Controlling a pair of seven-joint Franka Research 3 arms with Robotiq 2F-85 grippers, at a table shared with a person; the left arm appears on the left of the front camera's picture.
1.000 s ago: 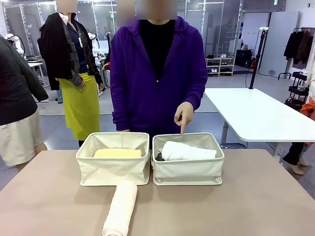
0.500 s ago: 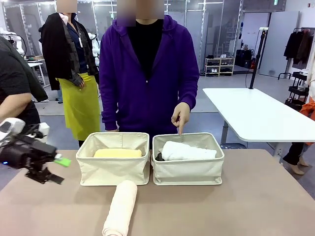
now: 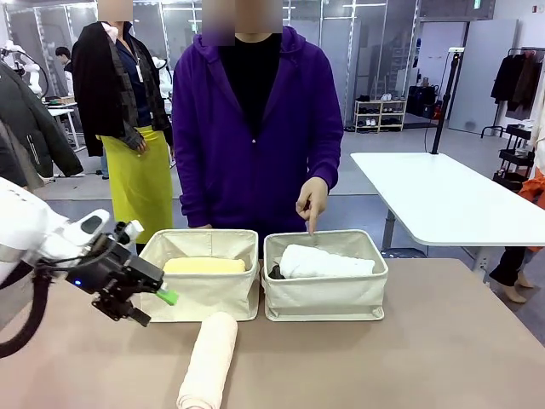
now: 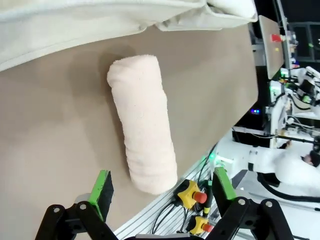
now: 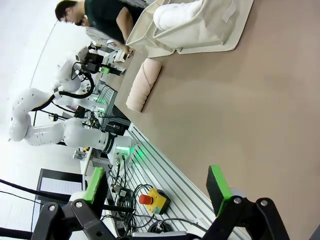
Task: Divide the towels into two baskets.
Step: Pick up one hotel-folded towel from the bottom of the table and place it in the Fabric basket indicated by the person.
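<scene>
A cream towel (image 3: 209, 362) lies rolled on the table in front of the left basket (image 3: 197, 294). A pale yellow towel (image 3: 204, 265) lies in that basket. The right basket (image 3: 324, 296) holds a white towel (image 3: 324, 261) and a dark grey towel (image 3: 277, 273). My left gripper (image 3: 153, 307) hovers open just left of the left basket's front corner. In the left wrist view the cream towel (image 4: 145, 125) lies ahead of the open left gripper (image 4: 162, 186). My right gripper (image 5: 156, 183) is open above bare table, far from the cream towel (image 5: 145, 82) and the right basket (image 5: 200, 35).
A person in a purple hoodie stands behind the baskets, one hand (image 3: 315, 200) pointing down at the right basket's far rim. Bare tabletop (image 3: 426, 358) lies to the right. The table's near edge and emergency-stop buttons (image 4: 192, 195) sit just beyond the cream towel's end.
My left arm has come in from the left and moved right, up to the left basket and just left of the cream towel. The person's pointing hand has stayed put.
</scene>
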